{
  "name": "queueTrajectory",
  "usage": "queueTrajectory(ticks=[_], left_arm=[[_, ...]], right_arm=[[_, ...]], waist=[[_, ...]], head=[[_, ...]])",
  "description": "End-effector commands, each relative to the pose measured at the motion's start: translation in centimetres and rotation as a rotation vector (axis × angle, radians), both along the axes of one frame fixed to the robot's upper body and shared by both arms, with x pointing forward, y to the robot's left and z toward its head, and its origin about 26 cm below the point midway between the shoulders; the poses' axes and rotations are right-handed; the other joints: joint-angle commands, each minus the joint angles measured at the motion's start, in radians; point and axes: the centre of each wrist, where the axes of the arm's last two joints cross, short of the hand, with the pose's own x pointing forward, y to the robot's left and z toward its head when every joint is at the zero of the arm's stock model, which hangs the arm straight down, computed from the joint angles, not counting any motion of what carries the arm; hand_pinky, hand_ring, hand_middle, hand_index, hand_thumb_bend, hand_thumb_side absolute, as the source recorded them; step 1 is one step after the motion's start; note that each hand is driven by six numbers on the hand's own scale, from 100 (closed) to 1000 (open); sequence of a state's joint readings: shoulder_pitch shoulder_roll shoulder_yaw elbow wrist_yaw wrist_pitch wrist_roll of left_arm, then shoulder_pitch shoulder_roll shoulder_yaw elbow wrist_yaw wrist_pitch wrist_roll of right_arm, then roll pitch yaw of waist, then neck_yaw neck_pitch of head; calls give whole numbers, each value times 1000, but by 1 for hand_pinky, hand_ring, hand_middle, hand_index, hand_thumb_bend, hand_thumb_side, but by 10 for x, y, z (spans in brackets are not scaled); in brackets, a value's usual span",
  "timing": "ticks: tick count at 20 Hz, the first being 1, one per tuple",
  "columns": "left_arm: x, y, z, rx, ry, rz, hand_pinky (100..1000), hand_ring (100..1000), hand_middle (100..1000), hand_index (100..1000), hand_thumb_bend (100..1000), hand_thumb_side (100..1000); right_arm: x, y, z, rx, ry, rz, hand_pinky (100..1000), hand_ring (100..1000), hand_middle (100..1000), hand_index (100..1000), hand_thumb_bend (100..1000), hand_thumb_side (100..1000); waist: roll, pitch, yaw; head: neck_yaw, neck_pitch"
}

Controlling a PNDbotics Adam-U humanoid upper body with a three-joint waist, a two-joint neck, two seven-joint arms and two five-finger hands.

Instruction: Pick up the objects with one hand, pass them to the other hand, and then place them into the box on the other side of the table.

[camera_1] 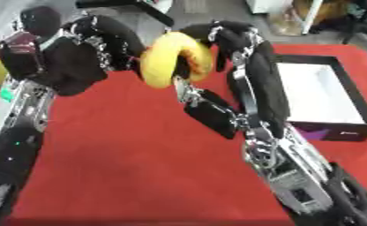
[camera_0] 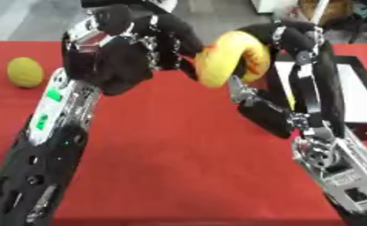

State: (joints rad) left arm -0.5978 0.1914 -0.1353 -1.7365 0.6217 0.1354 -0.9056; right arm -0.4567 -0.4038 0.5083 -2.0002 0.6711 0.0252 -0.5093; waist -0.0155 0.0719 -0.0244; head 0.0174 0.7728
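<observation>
Fingers of both hands curl on the curved yellow banana-shaped object (camera_1: pixel 174 59), held mid-air between my left hand (camera_0: pixel 129 53) and right hand (camera_1: pixel 237 37); I judge an early left release could drop it short of the black-walled box (camera_1: pixel 355 95) at right.

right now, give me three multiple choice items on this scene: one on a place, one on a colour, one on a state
1. Where is the box?
A. on the robot's right side of the table
B. on the robot's left side
C. under the left hand

2. What colour is the table cover?
A. blue
B. red
C. white

3. What is happening with the yellow curved object?
A. it lies in the box
B. it lies flat on the cloth
C. it is held up between the left hand and the right hand

Answers:
1 A, the box sits at the right edge.
2 B, red throughout.
3 C, fingers of both hands meet it above the table.
</observation>
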Motion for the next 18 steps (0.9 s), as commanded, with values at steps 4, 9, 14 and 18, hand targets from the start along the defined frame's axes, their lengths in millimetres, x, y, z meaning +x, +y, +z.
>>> queueTrajectory(ticks=[4, 9, 14, 18], left_arm=[[7, 35, -6, -22, 2, 152, 746, 756, 724, 832, 142, 862], [7, 70, -21, -37, 13, 296, 739, 751, 716, 821, 109, 845], [-1, 93, -32, -60, 28, 415, 731, 742, 704, 806, 100, 835], [-11, 104, -38, -74, 43, 492, 727, 737, 697, 799, 100, 836]], right_arm=[[10, -35, 11, 2, -15, -129, 244, 503, 225, 662, 100, 100], [13, -64, 12, 27, 29, -276, 238, 511, 221, 664, 100, 100], [12, -87, 8, 54, 117, -435, 223, 525, 212, 672, 100, 100], [10, -102, 9, 86, 204, -552, 212, 540, 206, 680, 100, 100]], waist=[[-1, -12, 5], [0, -8, 16], [0, -3, 30], [0, 0, 40]], head=[[-20, -3], [-50, -3], [-93, -3], [-124, -3]])
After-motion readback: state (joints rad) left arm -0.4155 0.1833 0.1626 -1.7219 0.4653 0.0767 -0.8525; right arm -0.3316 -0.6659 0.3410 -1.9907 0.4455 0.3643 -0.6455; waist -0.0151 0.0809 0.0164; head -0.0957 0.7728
